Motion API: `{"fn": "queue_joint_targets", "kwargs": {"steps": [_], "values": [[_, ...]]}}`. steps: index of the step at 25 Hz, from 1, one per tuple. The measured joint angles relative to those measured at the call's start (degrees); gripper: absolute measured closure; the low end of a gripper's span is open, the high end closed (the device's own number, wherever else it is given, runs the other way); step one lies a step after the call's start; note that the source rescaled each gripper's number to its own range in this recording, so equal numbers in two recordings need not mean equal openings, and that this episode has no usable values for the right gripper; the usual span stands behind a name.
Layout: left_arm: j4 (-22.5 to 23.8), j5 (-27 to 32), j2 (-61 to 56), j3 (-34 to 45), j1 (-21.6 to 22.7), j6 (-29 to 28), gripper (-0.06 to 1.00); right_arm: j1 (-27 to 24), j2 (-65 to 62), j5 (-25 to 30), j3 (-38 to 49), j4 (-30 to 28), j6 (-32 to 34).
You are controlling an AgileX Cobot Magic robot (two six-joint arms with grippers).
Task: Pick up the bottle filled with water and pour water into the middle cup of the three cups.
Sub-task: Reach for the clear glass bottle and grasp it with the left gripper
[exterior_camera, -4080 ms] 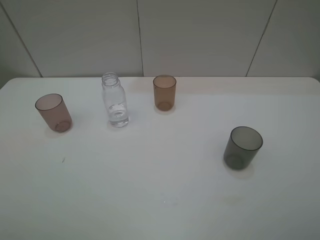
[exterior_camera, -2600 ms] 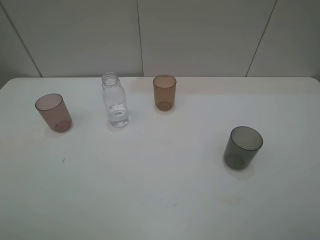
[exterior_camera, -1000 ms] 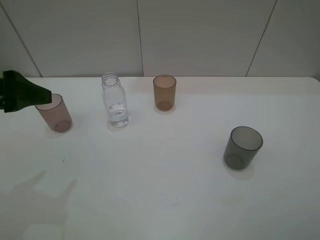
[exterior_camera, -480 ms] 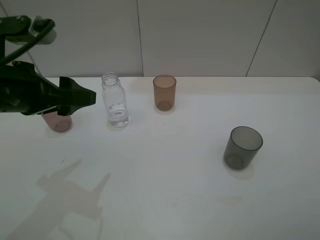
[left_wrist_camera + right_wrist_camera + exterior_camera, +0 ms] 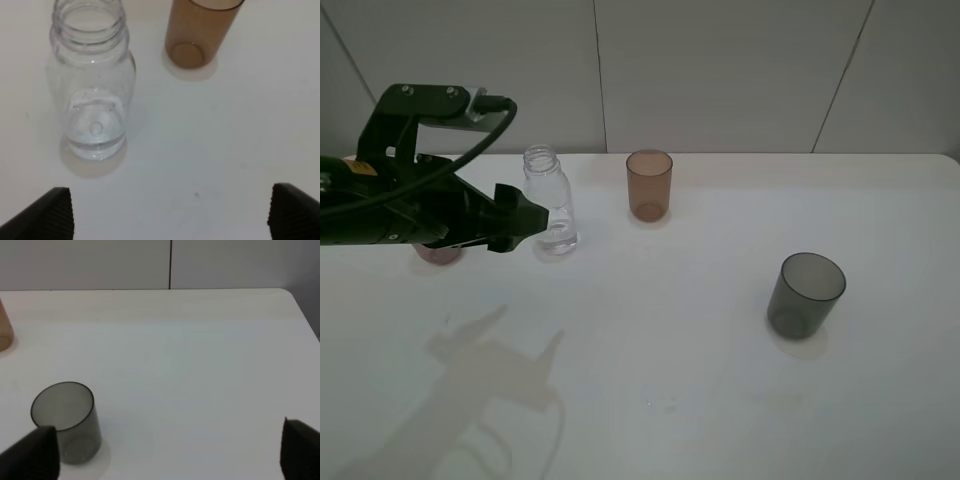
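The clear capless bottle [image 5: 552,205] stands upright at the back left of the white table, with a little water [image 5: 95,135] at its bottom. The amber middle cup [image 5: 649,185] stands to its right and also shows in the left wrist view [image 5: 197,30]. The pinkish-brown cup [image 5: 440,253] is mostly hidden behind my left arm. The dark grey cup [image 5: 805,295] stands at the right and also shows in the right wrist view [image 5: 65,420]. My left gripper [image 5: 525,222] is open and empty, just left of the bottle [image 5: 92,80] and not touching it. My right gripper [image 5: 167,455] is open and empty, near the grey cup.
The white table [image 5: 650,400] ends at a back edge against a panelled wall [image 5: 720,70]. Its rounded right corner shows in the right wrist view [image 5: 292,295]. My left arm [image 5: 400,200] hangs over the table's left side.
My left arm has come in from the left and moved right towards the bottle, now covering the pinkish-brown cup. The bottle and cups have not moved.
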Motion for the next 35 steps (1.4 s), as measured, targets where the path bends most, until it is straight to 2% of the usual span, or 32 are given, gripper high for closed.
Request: {"fn": "queue_joint_targets", "kwargs": {"steps": [6, 9, 14, 27, 31, 35], "values": [[0.19, -1.75, 0.32, 0.0, -0.22, 1.76, -0.06, 0.0, 0.0, 0.0, 0.0, 0.0, 0.0], [0.26, -1.67, 1.12, 0.0, 2.16, 2.26, -0.06, 0.0, 0.0, 0.0, 0.0, 0.0, 0.0], [4.27, -4.33, 3.82, 0.05, 5.06, 2.43, -0.06, 0.0, 0.0, 0.0, 0.0, 0.0, 0.0], [4.95, -20.81, 16.75, 0.0, 3.33, 2.39, -0.06, 0.0, 0.0, 0.0, 0.0, 0.0, 0.0], [4.95, -25.1, 20.75, 0.0, 1.59, 0.93, -0.06, 0.0, 0.0, 0.0, 0.0, 0.0, 0.0], [5.73, -32.6, 24.86, 0.53, -0.69, -2.45, -0.06, 0.0, 0.0, 0.0, 0.0, 0.0, 0.0]]}}
